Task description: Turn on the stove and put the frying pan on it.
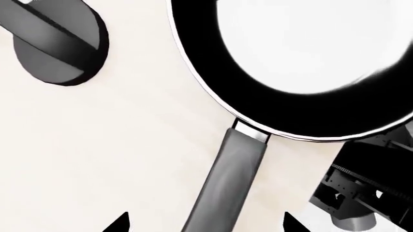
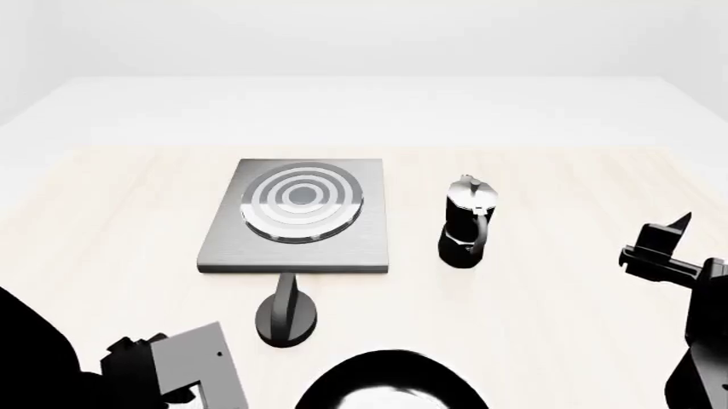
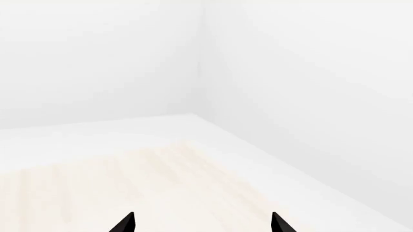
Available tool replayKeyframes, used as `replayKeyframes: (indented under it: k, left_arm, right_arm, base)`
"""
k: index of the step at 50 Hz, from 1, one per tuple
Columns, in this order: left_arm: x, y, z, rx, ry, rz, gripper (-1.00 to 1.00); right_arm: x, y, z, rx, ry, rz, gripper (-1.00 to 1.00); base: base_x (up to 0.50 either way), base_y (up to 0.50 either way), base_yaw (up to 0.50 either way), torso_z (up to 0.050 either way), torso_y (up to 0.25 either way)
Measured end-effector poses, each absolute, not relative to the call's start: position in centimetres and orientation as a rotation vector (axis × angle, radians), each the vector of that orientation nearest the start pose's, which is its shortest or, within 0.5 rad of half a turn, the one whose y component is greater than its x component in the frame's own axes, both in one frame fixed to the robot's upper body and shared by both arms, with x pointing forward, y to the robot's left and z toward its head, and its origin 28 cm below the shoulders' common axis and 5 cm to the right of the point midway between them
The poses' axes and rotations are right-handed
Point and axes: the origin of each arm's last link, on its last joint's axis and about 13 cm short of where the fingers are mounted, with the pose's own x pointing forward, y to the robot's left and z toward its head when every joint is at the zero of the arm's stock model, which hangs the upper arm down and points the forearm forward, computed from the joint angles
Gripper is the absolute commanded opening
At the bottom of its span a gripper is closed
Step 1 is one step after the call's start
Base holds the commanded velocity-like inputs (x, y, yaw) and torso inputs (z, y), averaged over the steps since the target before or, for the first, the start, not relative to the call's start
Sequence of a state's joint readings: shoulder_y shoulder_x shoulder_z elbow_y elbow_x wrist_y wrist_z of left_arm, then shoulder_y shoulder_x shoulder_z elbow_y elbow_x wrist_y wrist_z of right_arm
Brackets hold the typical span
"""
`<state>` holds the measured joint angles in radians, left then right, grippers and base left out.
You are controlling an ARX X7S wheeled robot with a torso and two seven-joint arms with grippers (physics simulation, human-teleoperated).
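Note:
The frying pan is black with a bright glossy inside, and only its far rim shows at the head view's bottom edge. Its grey handle runs between the two black fingertips of my left gripper, which is open and stands wide of the handle on both sides. The stove is a flat grey plate with a ringed round burner, lying mid-table. Its black round knob stands in front of it and also shows as a knob beside the pan. My right gripper is open over bare table.
A black-and-silver moka pot stands right of the stove. The right arm hovers at the table's right side, and the left arm is at the lower left. The light wooden table ends at white walls.

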<state>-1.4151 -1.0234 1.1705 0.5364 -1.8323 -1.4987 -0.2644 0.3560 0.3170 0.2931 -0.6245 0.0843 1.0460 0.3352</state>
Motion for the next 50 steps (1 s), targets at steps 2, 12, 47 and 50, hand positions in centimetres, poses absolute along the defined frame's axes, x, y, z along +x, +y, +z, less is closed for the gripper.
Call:
replayKeyframes:
  k: [2, 12, 47, 50]
  left_arm:
    - [18.8, 27.9, 23.0, 0.680, 1.081, -0.870, 1.00]
    - [19.5, 27.8, 21.6, 0.661, 1.098, -0.916, 1.00]
    - [20.3, 27.9, 15.7, 0.541, 1.199, -1.046, 1.00]
    - [20.3, 28.0, 15.2, 0.528, 1.211, -1.046, 1.00]
  right_arm:
    - [22.3, -20.4, 17.1, -0.141, -0.008, -0.650, 1.00]
    - [22.3, -20.3, 17.2, -0.141, -0.012, -0.648, 1.00]
    - [22.2, -20.3, 17.0, -0.142, -0.009, -0.647, 1.00]
    - [22.2, -20.3, 17.0, -0.142, -0.010, -0.648, 1.00]
  base:
    - [0.00, 0.00, 0.00, 0.000, 0.000]
    - [0.00, 0.00, 0.00, 0.000, 0.000]
    - [0.00, 0.00, 0.00, 0.000, 0.000]
    - [0.00, 0.00, 0.00, 0.000, 0.000]
